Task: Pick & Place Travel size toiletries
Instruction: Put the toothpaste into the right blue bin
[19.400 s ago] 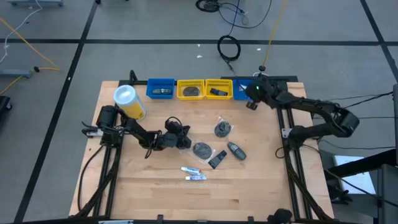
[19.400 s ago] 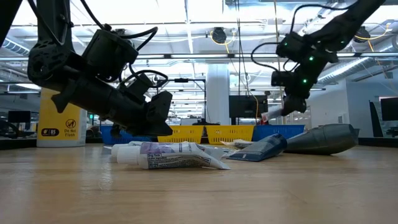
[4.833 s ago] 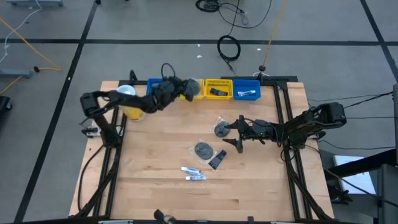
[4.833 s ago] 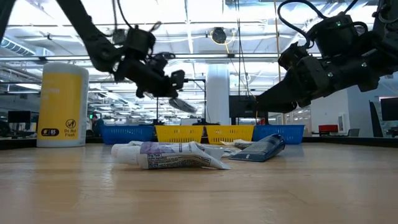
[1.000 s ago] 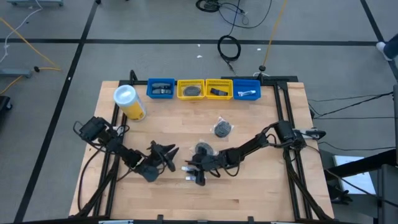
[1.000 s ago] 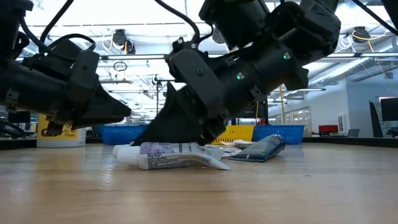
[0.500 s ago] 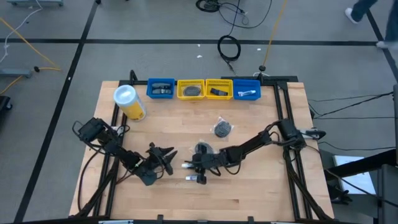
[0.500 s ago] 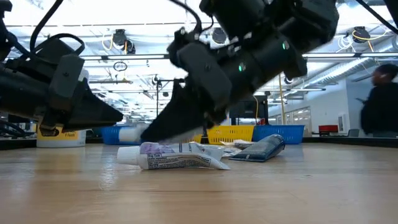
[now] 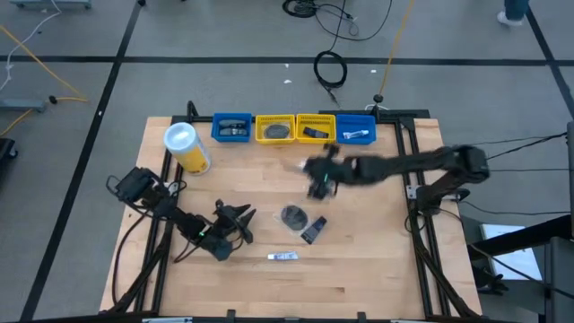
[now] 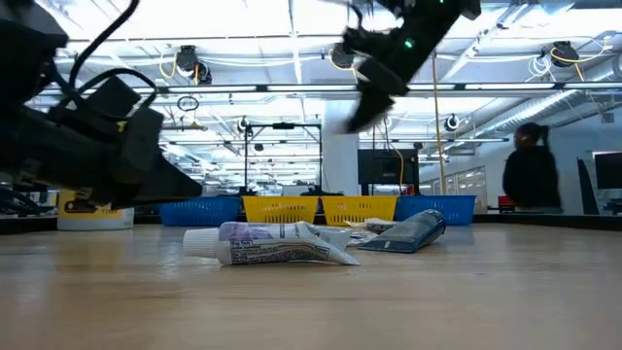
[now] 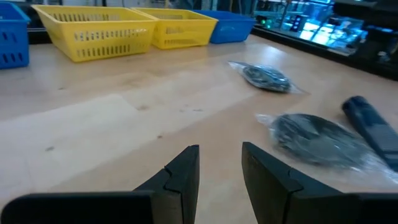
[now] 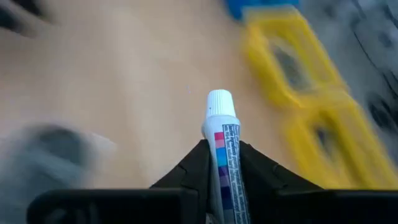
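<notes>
My right gripper (image 9: 320, 174) is up in the air over the table's middle, shut on a thin white tube (image 12: 224, 146) with coloured stripes. It hovers above a wrapped grey disc (image 9: 321, 187). My left gripper (image 9: 240, 218) sits low over the near-left part of the table, open and touching nothing. A second wrapped disc (image 9: 291, 215), a small dark bottle (image 9: 313, 231) and another white tube (image 9: 283, 257) lie flat on the wood. In the left wrist view both discs (image 11: 317, 134) (image 11: 266, 76) and the bottle (image 11: 373, 121) lie ahead of the fingers. My right gripper pinches the white tube between its two fingers by the striped body (image 12: 225, 163). The tube lies along the fingers, and its white cap end (image 12: 219, 104) sticks out beyond the fingertips. It is lifted clear of the table.
Several small bins line the far edge: blue (image 9: 232, 127), yellow (image 9: 275, 128), yellow (image 9: 315, 127), blue (image 9: 356, 129), each with an item inside. A large yellow canister (image 9: 186, 146) stands at the far left. A person (image 10: 533, 170) stands in the room beyond.
My right gripper has risen from the near middle of the table with one white tube and swung up and toward the far edge, nearer the bins. The other tube has stayed on the wood. My left gripper has barely moved in the last second.
</notes>
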`<act>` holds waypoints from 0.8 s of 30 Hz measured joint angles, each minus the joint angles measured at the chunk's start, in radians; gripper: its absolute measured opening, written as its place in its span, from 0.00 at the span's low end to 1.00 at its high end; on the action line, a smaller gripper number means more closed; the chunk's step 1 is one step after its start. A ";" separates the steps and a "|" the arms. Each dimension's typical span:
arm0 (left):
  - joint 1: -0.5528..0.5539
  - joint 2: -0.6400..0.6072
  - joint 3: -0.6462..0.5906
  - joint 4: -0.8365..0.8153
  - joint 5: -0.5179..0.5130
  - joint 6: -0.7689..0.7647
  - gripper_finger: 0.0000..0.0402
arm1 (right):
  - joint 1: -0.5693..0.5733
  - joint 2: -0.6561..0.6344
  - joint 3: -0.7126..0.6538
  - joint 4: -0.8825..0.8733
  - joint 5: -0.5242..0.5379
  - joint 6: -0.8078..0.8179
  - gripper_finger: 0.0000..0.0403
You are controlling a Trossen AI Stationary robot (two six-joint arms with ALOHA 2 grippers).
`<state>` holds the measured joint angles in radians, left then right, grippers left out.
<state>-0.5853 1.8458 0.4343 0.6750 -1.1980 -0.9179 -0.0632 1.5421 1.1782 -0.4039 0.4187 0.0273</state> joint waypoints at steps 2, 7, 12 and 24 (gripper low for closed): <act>0.023 0.000 0.000 -0.001 0.004 0.000 0.29 | -0.110 -0.035 0.000 -0.084 -0.011 -0.035 0.13; 0.081 0.000 0.000 -0.008 0.056 -0.001 0.29 | -0.400 -0.052 -0.007 -0.226 -0.093 -0.206 0.14; 0.123 0.000 0.000 -0.012 0.077 -0.011 0.29 | -0.642 -0.022 -0.053 -0.218 -0.193 -0.381 0.14; 0.220 0.000 0.001 0.038 0.072 -0.053 0.29 | -0.806 0.112 -0.155 0.067 -0.316 -0.659 0.15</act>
<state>-0.3655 1.8454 0.4351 0.7131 -1.1262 -0.9713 -0.8695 1.6545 1.0233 -0.3367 0.1027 -0.6321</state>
